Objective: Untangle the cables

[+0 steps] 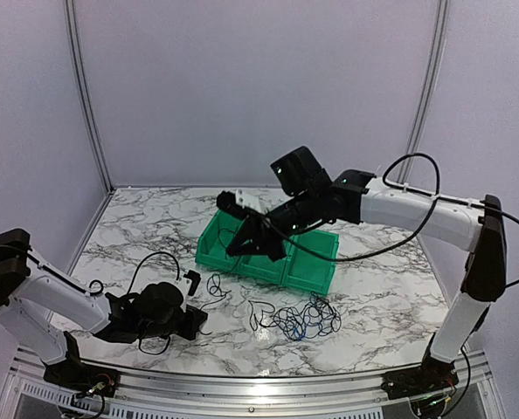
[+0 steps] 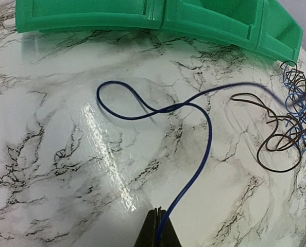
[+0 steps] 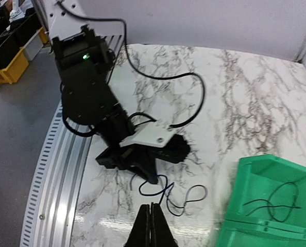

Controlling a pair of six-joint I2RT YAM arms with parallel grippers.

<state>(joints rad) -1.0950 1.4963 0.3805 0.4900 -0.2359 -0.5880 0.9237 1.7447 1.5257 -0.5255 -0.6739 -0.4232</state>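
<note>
A tangle of thin black and blue cables (image 1: 299,319) lies on the marble table in front of the green bin (image 1: 316,275); it also shows at the right of the left wrist view (image 2: 292,118). One blue cable (image 2: 142,110) runs from my right gripper in loops across the table to my left gripper (image 2: 160,218), which is shut on its end, low over the table at the front left (image 1: 198,319). My right gripper (image 3: 152,206) is shut on the same blue cable, held above the bin's left end (image 1: 238,247). A black cable (image 3: 274,203) lies inside the bin (image 3: 245,180).
The bin (image 2: 91,20) stands mid-table and has several compartments. An aluminium rail (image 1: 242,384) runs along the near edge. White walls close the back and sides.
</note>
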